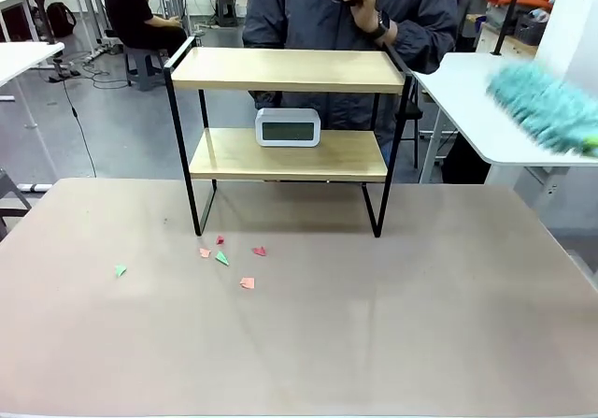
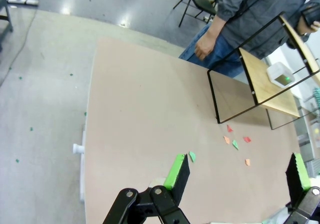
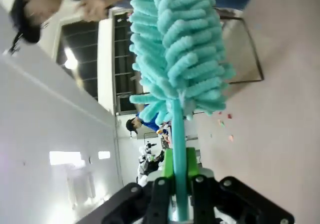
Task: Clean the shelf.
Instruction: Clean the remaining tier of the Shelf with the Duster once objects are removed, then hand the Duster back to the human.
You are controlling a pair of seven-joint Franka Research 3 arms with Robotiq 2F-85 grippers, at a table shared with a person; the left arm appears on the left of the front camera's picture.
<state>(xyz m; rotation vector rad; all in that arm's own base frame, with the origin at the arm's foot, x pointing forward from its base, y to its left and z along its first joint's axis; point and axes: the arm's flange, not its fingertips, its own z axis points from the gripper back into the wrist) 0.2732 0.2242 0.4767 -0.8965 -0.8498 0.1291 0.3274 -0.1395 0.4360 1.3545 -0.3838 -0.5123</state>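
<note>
- Shelf (image 1: pixel 288 70): far middle of table (image 1: pixel 392 343); clock (image 1: pixel 288 126) on lower board.
- Right gripper (image 3: pixel 179 159): clamped on teal duster (image 3: pixel 180 48) handle. Advised: sweep boards lightly, skirting clock.
- Left gripper (image 2: pixel 239 164): wide open, empty.

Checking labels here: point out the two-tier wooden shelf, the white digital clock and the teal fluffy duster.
Two-tier wooden shelf (image 1: pixel 290 70): front view, middle of top board.
White digital clock (image 1: pixel 288 127): front view, display face.
Teal fluffy duster (image 3: pixel 180 48): right wrist view, fluffy head.
</note>
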